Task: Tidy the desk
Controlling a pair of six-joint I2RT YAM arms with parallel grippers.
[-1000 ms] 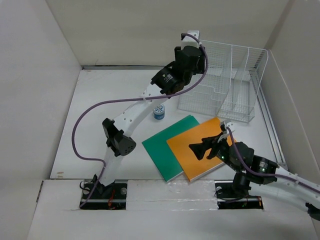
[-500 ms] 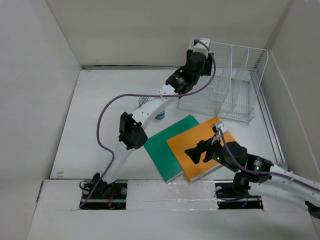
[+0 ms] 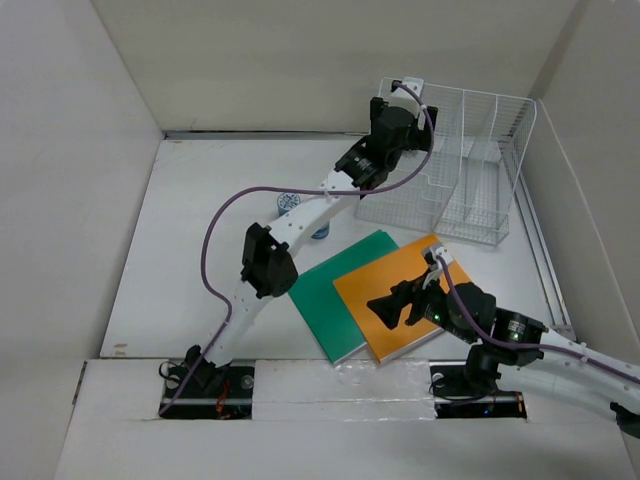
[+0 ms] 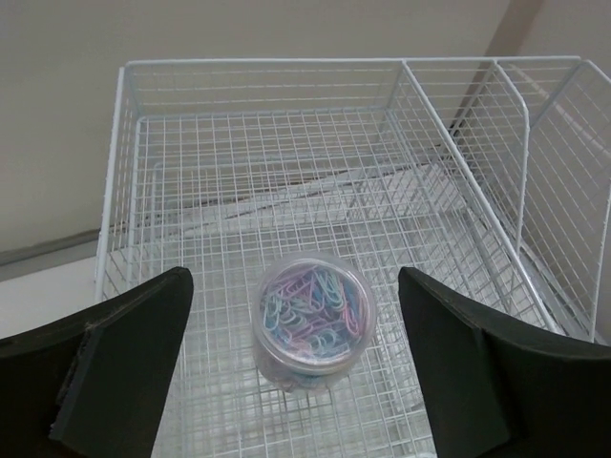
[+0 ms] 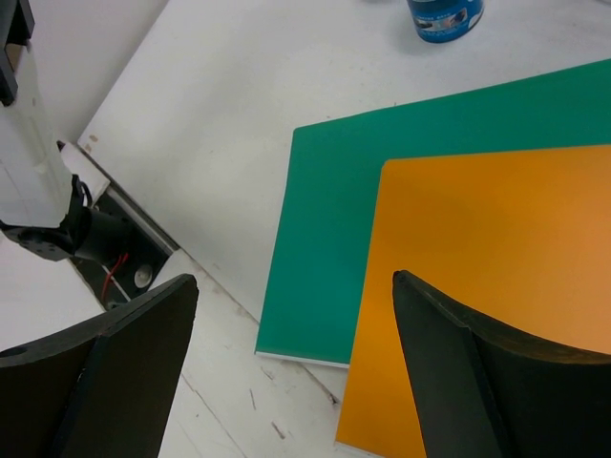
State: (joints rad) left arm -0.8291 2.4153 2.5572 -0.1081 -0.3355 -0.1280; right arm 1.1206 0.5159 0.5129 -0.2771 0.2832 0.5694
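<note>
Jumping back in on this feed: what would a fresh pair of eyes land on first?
The orange book lying askew over the green book in the middle of the desk, with the open right gripper hovering above them. Then the left gripper, open at the wire rack at the far right, framing a clear jar of pastel paper clips standing in its tray.

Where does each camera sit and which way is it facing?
Top external: above and behind the bases, looking down on the desk; left arm and right arm show.
Left wrist: faces down into the wire rack at a jar of paper clips; the open left tool frames it.
Right wrist: over the orange book and green book, facing the desk's near left edge; open right tool and left arm's base show.
Shared: top and right wrist see both books; top and left wrist, the wire rack.
</note>
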